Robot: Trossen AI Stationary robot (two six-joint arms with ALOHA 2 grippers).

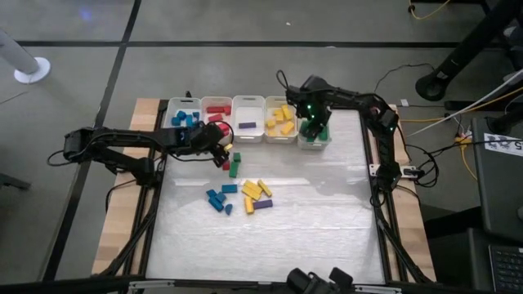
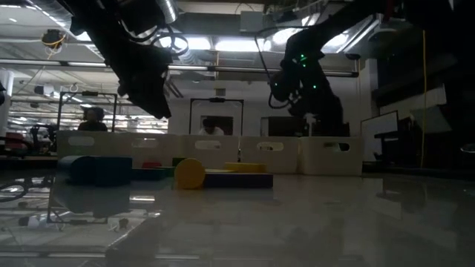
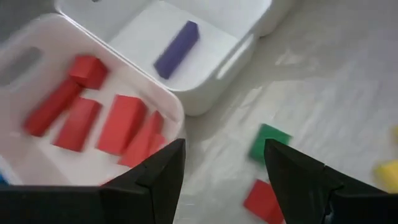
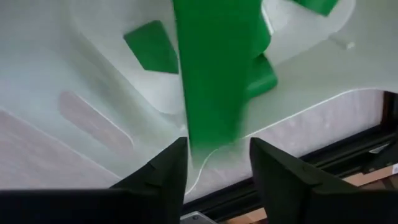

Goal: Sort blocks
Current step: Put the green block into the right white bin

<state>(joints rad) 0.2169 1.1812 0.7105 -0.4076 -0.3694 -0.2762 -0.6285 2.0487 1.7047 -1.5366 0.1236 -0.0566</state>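
Observation:
Five white bins stand in a row along the table's far side, holding blue, red, purple, yellow and green blocks. Loose blocks lie on the table: a green bar, a red one, blue ones, yellow ones and a purple bar. My left gripper is open and empty at the red bin's near rim. My right gripper hovers over the green bin, opening to release a green bar. My right gripper is letting the green bar go from between its two fingers. The fingers come from above, over the green bin. The bar is dropping from the fingertips towards the bin's floor, where other green blocks lie.
The red bin holds several red blocks and the purple bin a single purple bar. A green block and a red block lie just beyond my left gripper. The table's near half is bare white sheet.

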